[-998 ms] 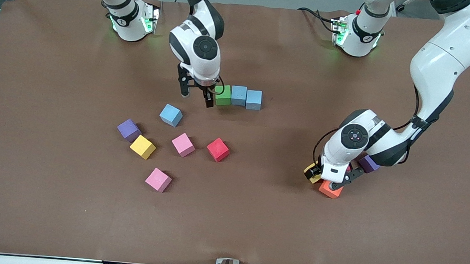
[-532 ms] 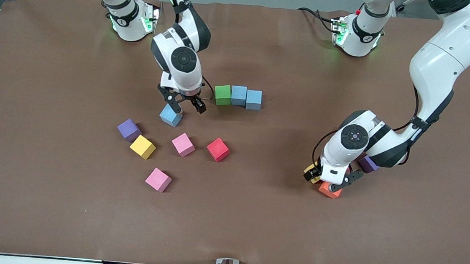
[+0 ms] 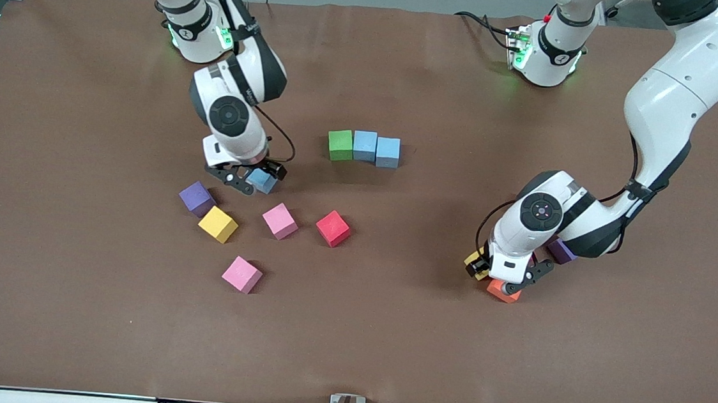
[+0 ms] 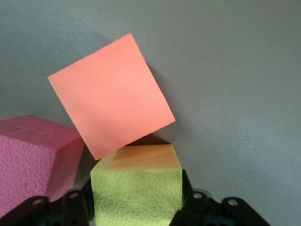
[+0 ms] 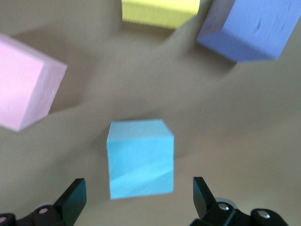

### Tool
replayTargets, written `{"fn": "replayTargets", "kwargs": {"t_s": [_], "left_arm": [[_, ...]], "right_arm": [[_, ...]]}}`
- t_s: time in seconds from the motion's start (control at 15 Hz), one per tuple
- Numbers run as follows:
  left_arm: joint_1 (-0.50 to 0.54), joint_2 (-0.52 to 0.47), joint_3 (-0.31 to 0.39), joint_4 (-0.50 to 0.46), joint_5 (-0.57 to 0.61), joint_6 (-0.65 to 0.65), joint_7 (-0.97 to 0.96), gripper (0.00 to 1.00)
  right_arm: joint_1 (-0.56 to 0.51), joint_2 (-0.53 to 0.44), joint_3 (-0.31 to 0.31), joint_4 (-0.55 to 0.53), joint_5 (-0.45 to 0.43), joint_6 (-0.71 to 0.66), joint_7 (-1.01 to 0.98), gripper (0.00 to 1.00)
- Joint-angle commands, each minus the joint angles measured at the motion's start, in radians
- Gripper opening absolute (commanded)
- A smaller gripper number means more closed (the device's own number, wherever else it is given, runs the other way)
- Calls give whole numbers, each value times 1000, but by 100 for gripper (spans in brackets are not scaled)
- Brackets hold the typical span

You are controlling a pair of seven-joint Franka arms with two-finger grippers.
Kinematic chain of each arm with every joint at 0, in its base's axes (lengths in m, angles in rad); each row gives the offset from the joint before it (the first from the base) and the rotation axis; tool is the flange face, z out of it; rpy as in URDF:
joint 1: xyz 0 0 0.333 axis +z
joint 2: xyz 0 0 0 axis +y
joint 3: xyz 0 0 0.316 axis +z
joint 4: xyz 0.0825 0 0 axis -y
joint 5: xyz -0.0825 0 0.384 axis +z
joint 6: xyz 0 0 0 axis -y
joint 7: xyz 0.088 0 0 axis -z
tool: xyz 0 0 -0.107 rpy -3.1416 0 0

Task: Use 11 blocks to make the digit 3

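A green block and two light blue blocks form a short row mid-table. My right gripper is open and above a loose light blue block, which lies between the spread fingers in the right wrist view. Toward the left arm's end, my left gripper is closing on a yellow block, partly seen in the front view. An orange block touches it. A pinkish-red block sits beside them.
Loose blocks lie nearer the front camera than the right gripper: purple, yellow, pink, red and another pink. A purple block is half hidden under the left arm.
My right gripper left the green block's side and moved over the loose light blue block. My left gripper's fingers began closing on the yellow block.
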Motion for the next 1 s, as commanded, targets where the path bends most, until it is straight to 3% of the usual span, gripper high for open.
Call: {"fn": "replayTargets", "kwargs": {"t_s": [0.0,0.13,0.33,0.93], "left_arm": [[-6,7,2,19,3,3,-10,48],[-6,-2,2,20,4,-5,-22,43],[3,-23,-2,33,3,-19,-30,43],[-5,-40,-68,134,-89,-180,-30,39]], "right_arm": [[-34,-46,17,-72,4,63,-47,100],[-43,-46,17,-112,4,134,-47,100],[-48,-40,17,-164,4,246,-47,100],[-46,-11,20,-186,7,375,-47,97]]}}
